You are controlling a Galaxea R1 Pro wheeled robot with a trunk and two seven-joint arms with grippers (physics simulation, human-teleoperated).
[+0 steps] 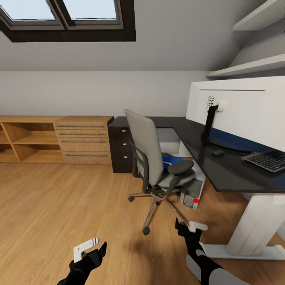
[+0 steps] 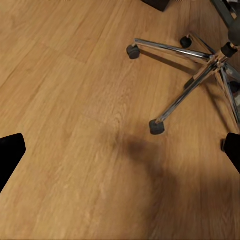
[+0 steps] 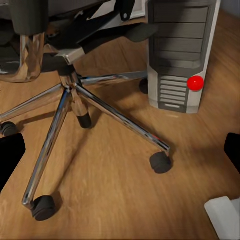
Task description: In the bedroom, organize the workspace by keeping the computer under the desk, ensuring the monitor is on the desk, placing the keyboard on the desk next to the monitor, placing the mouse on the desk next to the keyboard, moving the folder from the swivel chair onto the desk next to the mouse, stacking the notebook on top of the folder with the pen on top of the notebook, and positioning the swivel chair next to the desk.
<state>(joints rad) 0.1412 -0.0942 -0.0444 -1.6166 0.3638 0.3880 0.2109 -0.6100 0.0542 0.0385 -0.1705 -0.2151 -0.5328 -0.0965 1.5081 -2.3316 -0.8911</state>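
Both tools hang low with jaws apart, empty: left tool (image 1: 92, 248), right tool (image 1: 189, 229). Chair (image 1: 156, 158) ahead; its castors risk rolling if bumped. Folder (image 1: 171, 160) on the seat could slide. Monitor (image 1: 237, 113), keyboard (image 1: 269, 160) on table (image 1: 221, 170).

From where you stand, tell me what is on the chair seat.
A blue folder lies on the chair seat, showing past the backrest. The backrest and armrest cover most of it, so I cannot tell whether anything else lies there.
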